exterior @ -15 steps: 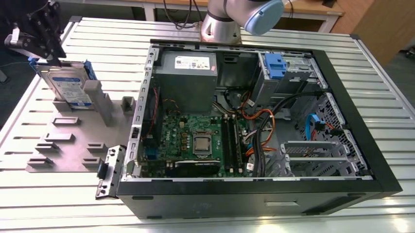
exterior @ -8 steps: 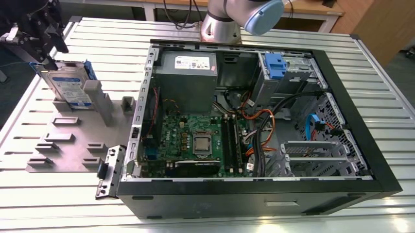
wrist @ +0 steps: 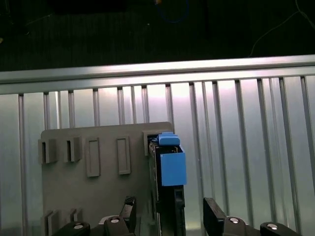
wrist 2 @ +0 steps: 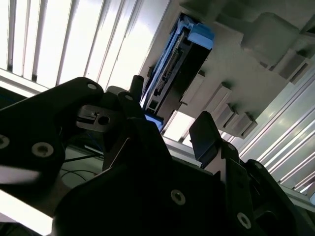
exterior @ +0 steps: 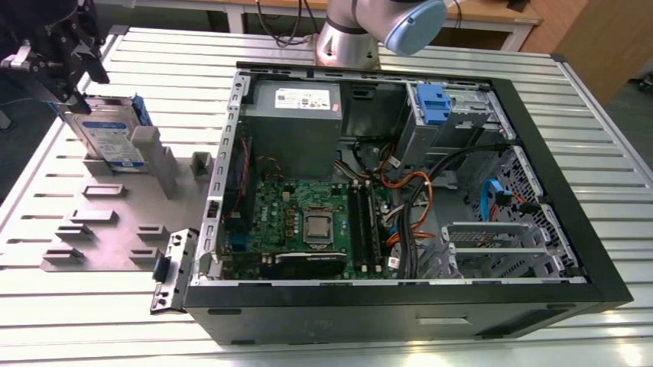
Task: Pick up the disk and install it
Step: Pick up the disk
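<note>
The disk (exterior: 110, 141) stands on edge in a slot of a grey holder plate (exterior: 112, 222) at the exterior view's left. It is silver with a white-and-blue label and a blue carrier rail. My black gripper (exterior: 73, 103) hangs over its upper end. In the first wrist view the disk (wrist: 170, 167) runs between the two fingers, and the gripper (wrist: 170, 211) is open with a gap on each side. The second wrist view shows the disk (wrist 2: 174, 66) edge-on just beyond the gripper (wrist 2: 170, 115).
An open computer case (exterior: 571, 229) lies at the exterior view's right, with a motherboard, cables, a grey power-supply box (exterior: 296, 103) and a drive bay with a blue tab (exterior: 433, 103). The arm's base (exterior: 352, 38) stands behind the case. Everything rests on a slatted metal table (exterior: 61, 321).
</note>
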You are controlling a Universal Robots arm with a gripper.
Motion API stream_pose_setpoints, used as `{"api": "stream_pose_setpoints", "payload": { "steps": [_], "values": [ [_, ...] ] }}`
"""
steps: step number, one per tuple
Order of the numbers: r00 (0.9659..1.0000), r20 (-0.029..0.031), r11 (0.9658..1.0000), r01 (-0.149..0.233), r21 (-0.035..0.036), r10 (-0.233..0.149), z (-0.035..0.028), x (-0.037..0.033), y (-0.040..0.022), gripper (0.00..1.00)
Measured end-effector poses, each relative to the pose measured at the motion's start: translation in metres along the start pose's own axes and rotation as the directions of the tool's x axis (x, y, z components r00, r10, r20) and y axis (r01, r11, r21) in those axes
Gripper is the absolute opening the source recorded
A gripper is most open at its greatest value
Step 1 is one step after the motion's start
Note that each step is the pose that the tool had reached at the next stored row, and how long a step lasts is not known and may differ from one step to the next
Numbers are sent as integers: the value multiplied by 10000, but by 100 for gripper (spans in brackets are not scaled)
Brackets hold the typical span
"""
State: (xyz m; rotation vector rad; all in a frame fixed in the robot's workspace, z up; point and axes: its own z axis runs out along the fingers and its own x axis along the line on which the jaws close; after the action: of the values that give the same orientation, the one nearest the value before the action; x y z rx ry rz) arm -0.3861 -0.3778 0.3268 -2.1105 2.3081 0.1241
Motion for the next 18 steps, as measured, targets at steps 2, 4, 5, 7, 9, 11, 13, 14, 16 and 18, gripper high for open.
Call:
{"api": "stream_pose_setpoints", "payload": {
  "steps": [2,4,5,7,9,11,13,14,16,18],
  "values": [
    [10000,0,10000,4,-1,-4,36,3,0,65],
    [10000,0,10000,9,0,-9,72,5,-2,65],
    [10000,-1,10000,13,-1,-13,90,6,-3,65],
    [10000,-2,10000,21,-2,-21,126,8,-4,65],
    [10000,-3,10000,31,-2,-31,162,10,-6,65],
    [10000,-2,10000,42,-3,-42,198,13,-8,65],
    [10000,-3,10000,63,-4,-63,235,15,-10,65],
    [10000,-5,10000,88,-6,-88,253,16,-11,65],
    [9998,-11,9998,202,-13,-202,283,18,-12,65],
    [9995,-17,9995,311,-21,-311,289,18,-13,65]
  ]
}}
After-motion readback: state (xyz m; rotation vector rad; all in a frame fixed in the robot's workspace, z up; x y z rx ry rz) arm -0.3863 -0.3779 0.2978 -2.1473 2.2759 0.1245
